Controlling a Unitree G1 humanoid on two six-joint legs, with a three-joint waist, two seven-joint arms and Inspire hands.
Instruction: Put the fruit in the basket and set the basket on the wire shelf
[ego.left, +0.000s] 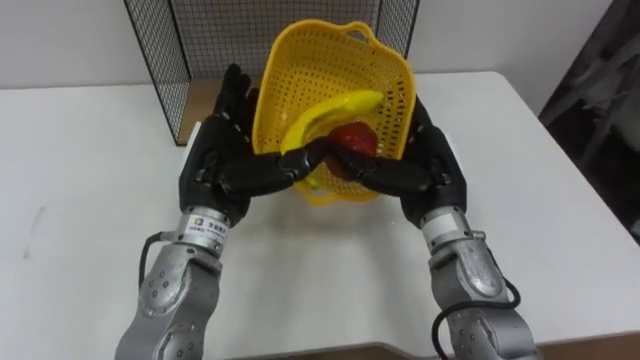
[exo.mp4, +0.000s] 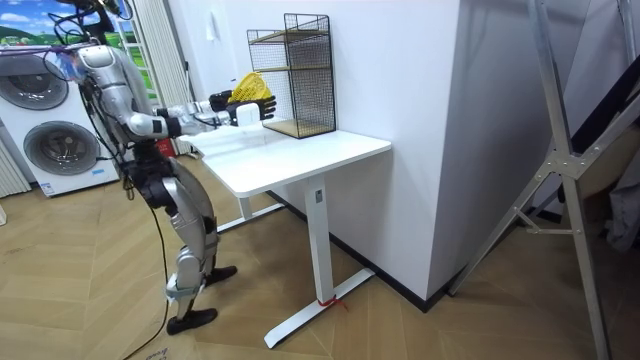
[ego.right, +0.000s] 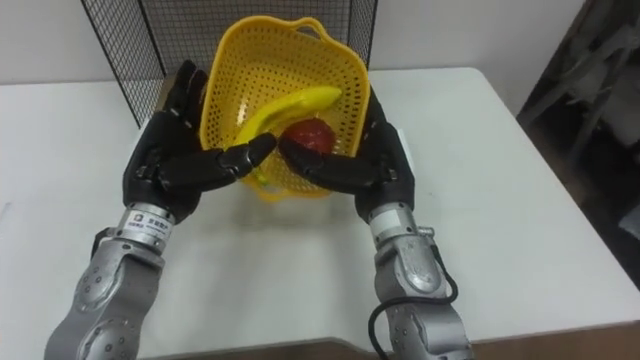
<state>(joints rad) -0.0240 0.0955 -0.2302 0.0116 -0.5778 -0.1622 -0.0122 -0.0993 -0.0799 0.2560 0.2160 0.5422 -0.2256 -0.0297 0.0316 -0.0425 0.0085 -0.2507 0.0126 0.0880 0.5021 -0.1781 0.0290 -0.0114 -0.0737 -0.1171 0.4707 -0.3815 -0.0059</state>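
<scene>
Basket (ego.left: 290, 70) of bright yellow plastic, lifted off the table and held between the robot's two hands, just short of the wire shelf.

The white table (ego.left: 80, 200) spreads across the eye views. In the room view the robot stands at its long side, on a wooden floor, both arms stretched forward over the top. A washing machine (exo.mp4: 60, 145) stands behind the robot.

The wire shelf (ego.left: 165, 60) is a black mesh cage at 12 o'clock from the basket, at the table's far edge against the wall.

The basket is squarish with rounded corners, and its walls and bottom are pierced all over with small holes. It is tipped toward the robot so the inside faces the camera. A small loop handle rises from the far rim at about 1 o'clock.

The left hand (ego.left: 215, 165) clasps the basket's wall at 9 o'clock and the right hand (ego.left: 430, 165) at 3 o'clock. Their fingers lie along the outside and their thumbs reach in across the near rim, almost meeting at 6 o'clock.

Inside, a yellow banana (ego.left: 340, 108) lies slanted from 8 o'clock up to 2 o'clock. A dark red apple (ego.left: 352, 140) sits just below it, at about 5 o'clock, touching the banana.
</scene>
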